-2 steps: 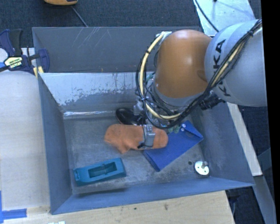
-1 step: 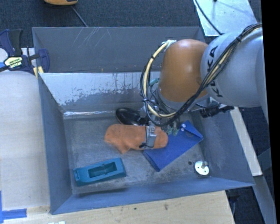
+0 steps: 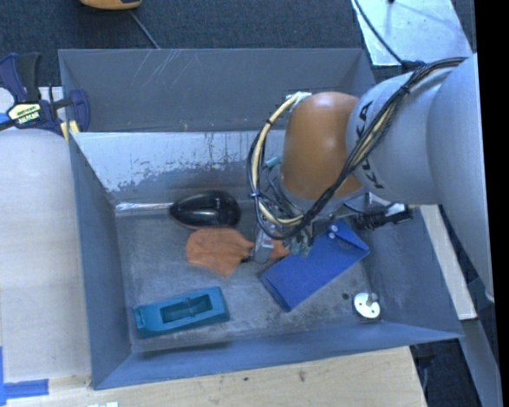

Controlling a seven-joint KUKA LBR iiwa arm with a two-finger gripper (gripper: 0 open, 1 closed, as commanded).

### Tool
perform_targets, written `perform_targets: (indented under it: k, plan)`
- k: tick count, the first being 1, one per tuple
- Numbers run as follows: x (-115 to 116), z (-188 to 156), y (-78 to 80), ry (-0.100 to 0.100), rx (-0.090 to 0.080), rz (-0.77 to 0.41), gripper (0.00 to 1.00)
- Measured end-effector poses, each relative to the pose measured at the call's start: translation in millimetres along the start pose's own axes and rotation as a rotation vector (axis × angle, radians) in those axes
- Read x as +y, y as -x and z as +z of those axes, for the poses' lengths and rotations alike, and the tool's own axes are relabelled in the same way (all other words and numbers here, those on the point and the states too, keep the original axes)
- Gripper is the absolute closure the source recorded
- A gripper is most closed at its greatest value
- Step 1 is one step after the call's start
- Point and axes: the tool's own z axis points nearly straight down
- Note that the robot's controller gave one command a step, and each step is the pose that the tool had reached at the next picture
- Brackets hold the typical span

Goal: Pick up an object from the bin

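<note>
The metal bin (image 3: 173, 156) looks scuffed, the black oval (image 3: 205, 210) glossy

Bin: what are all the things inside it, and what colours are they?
Bin: one, grey, holds everything listed.
Oval lump: one, black, far side, left of middle.
Soft lump: one, orange-brown, middle, just in front of the oval lump.
Slab: one, dark blue, flat, right of middle.
Box: one, teal, near left corner.
Disc: one, silver, small, near right corner.
Arm: one, silver-grey, reaching in from the right.
Cover: one, orange, on the wrist, with cables looped around it.
Gripper: one, low in the bin between soft lump and slab.
</note>
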Motion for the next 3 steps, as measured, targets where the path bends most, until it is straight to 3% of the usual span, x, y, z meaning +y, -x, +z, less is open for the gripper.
perform_targets:
  k: [1,2,3]
  plan:
    - [0.1,0.0,0.0,0.0,0.0,0.0,1.0]
    - [30.7,-97.3,21.5,0.001,0.001,-0.009,1.0]
    - [30.7,-97.3,21.5,0.001,0.001,-0.009,1.0]
